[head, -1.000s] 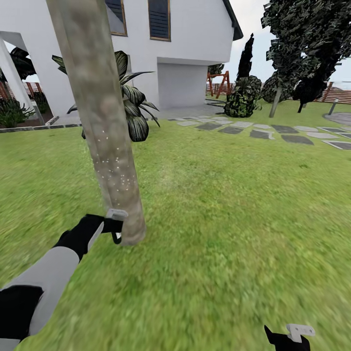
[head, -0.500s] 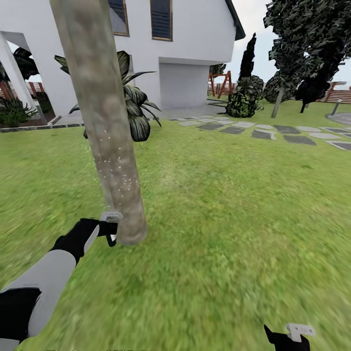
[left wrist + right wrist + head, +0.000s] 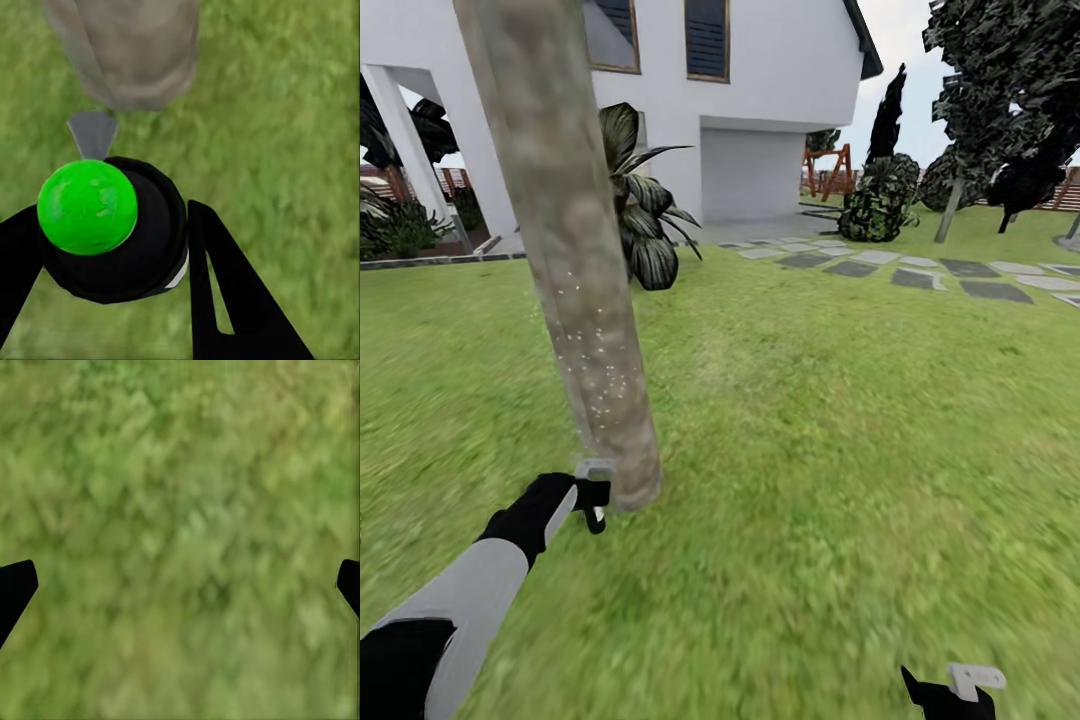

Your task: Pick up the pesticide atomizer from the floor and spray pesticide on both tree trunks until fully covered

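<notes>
We see the left end effector (image 3: 594, 497) at the lower left of the head view, clamped on the pesticide atomizer (image 3: 112, 229). In the left wrist view the bottle is a dark round body with a bright green top, seated between the two black fingers (image 3: 225, 292), its grey nozzle aimed at the base of the tree trunk (image 3: 565, 250). That trunk is a thick mottled column leaning from the top left of the head view down to the grass just beside the left end effector; fine white specks dot its lower half. The lawn (image 3: 840, 430) is bare across the centre and right of the frame. Grey stone slabs (image 3: 920, 275) run along the upper right, with a white house (image 3: 760, 90) behind the trunk and a second tree (image 3: 1000, 80) at the far upper right. The right end effector (image 3: 950, 690) sits at the bottom right edge; in the right wrist view its tips stand wide apart over the grass, holding nothing.
</notes>
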### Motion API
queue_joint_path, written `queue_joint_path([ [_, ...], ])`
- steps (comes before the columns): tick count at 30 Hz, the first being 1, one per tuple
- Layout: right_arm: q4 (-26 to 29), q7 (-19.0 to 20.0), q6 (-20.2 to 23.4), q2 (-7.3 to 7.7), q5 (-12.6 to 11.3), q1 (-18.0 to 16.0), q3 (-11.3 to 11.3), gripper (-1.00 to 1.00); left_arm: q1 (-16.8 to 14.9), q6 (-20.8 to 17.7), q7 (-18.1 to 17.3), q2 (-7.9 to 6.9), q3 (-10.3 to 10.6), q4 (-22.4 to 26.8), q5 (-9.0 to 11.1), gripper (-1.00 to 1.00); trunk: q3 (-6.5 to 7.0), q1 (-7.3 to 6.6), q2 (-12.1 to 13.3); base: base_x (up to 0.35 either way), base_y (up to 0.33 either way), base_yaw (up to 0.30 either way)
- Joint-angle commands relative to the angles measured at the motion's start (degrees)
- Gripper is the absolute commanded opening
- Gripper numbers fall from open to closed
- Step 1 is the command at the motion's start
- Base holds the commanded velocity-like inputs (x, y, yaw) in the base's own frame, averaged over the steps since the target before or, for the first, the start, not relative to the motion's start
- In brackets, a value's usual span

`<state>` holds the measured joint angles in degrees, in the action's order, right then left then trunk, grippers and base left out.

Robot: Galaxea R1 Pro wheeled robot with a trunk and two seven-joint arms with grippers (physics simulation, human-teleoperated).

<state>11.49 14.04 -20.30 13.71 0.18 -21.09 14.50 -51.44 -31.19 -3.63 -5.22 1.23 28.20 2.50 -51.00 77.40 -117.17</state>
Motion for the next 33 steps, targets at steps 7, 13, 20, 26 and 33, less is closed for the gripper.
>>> queue_joint_path([
  [7, -0.02, -0.01, 0.00, 0.00, 0.00, 0.00, 0.00, 1.00, 1.52, -0.01, 0.12, 0.82, -0.08, 0.49, 1.01, -1.00, 0.01, 0.00, 0.00, 0.001, -0.276, 0.273],
  [13, 0.00, 0.02, 0.00, 0.00, 0.00, 0.00, 0.00, 1.00, 1.54, -0.01, 0.16, 0.82, -0.09, 0.51, 1.02, -1.00, 0.01, 0.00, 0.00, 0.067, -0.288, 0.118],
  [20, 0.01, 0.03, 0.00, 0.00, 0.00, 0.00, 0.00, 1.00, 1.55, -0.01, 0.15, 0.89, -0.09, 0.40, 1.04, -1.00, 0.01, 0.00, 0.00, 0.154, -0.305, 0.028],
  [26, 0.00, 0.01, 0.00, 0.00, 0.00, 0.00, 0.00, 1.00, 1.56, -0.01, 0.12, 0.91, -0.09, 0.37, 1.05, -1.00, 0.01, 0.00, 0.00, 0.166, -0.305, 0.253],
  [33, 0.02, 0.02, 0.00, 0.00, 0.00, 0.00, 0.00, 1.00, 1.58, -0.01, 0.13, 0.91, -0.09, 0.37, 1.04, -1.00, 0.01, 0.00, 0.00, 0.169, -0.305, 0.188],
])
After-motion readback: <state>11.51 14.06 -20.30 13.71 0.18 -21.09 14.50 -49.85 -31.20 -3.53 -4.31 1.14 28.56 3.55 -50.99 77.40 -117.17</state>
